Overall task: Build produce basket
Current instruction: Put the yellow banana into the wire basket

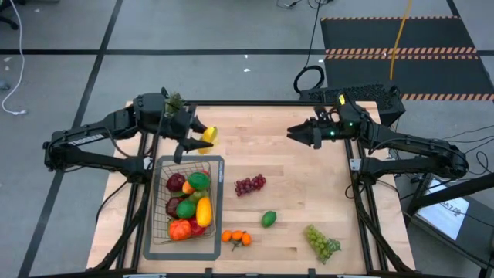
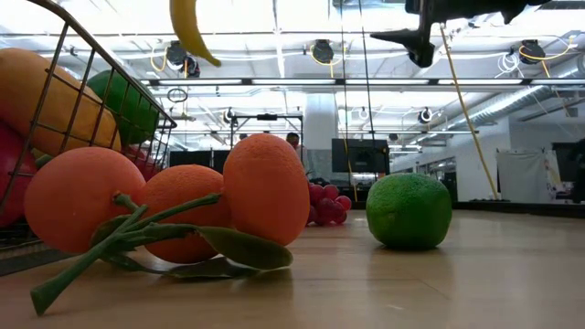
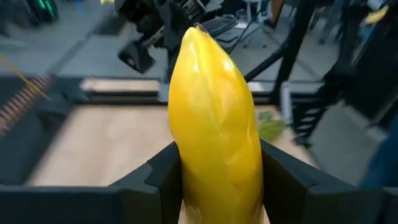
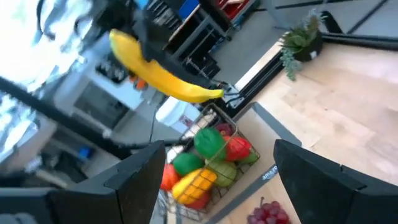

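High view: the left end effector [image 1: 197, 139] pinches the banana [image 1: 208, 138] above the basket [image 1: 217, 202]; the right end effector [image 1: 297, 133] hovers spread.

Left wrist view: the glossy banana looks light, rigid and slippery; a mid-body grip suits it.

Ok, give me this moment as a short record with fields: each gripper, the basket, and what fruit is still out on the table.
left gripper: shut on the banana, raised near the basket's far end
right gripper: open, empty, raised over the table's far right
basket: holds several fruits
still on table: purple grapes, lime, oranges, green grapes
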